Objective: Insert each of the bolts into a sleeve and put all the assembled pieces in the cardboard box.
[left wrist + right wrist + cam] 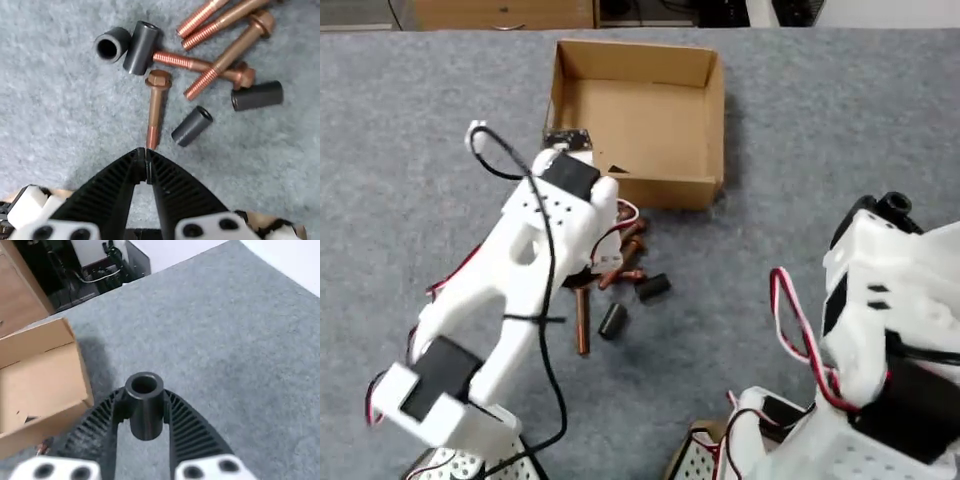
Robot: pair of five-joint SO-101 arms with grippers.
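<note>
Right fingers (186, 426) clamp an upright sleeve (144, 409); left fingers (111, 187) pressed together, bolt (155, 107) just beyond.

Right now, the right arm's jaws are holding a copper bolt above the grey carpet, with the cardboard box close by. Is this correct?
Not quite. The jaws hold a black sleeve, open end up, not a copper bolt; the right wrist view shows it. The rest is right: the grey carpet lies below and the cardboard box is close by.
</note>
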